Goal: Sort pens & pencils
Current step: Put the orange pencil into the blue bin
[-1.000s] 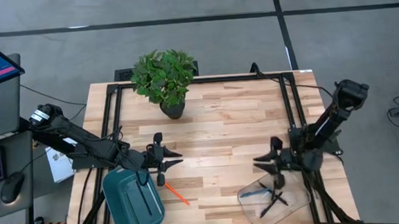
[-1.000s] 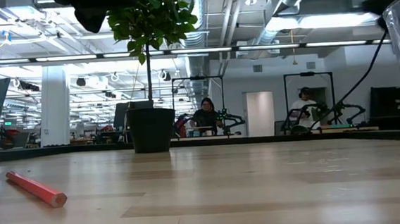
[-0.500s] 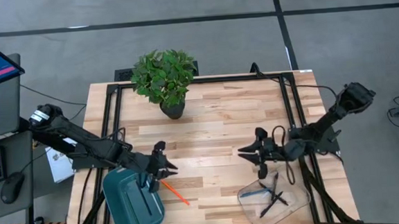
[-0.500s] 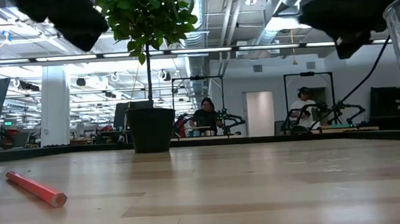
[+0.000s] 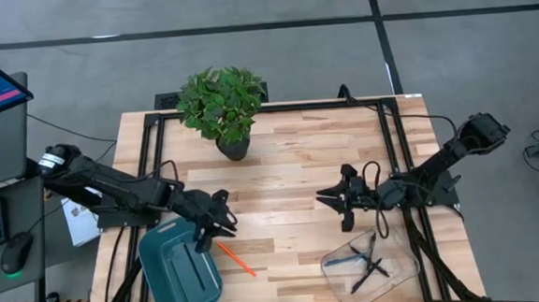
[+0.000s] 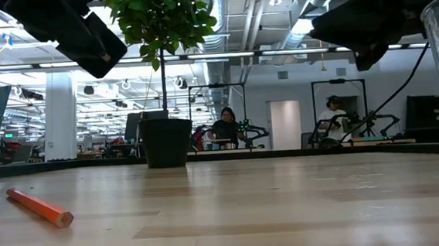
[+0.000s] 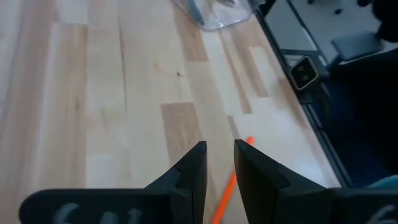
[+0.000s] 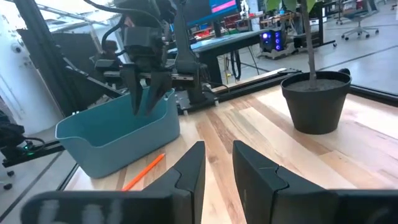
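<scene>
An orange pencil lies flat on the wood table, just right of the teal tray; it also shows in the low view. Dark pens and a bluish one lie in the clear tray at the near right. My left gripper hangs above the teal tray's far right corner, slanting down toward the pencil, with a narrow empty gap between its fingers. My right gripper hovers level near mid-table, pointing left, fingers slightly apart and empty.
A potted plant stands at the far middle of the table. Black frame rails run along the table's sides. Bare wood lies between the two grippers. People sit at benches far behind the table.
My right gripper has swung from above the clear tray toward the far edge and the table's left, staying level. My left gripper has turned from pointing toward the right edge to slanting down toward the orange pencil, sinking a little. The pencil and trays have kept still.
</scene>
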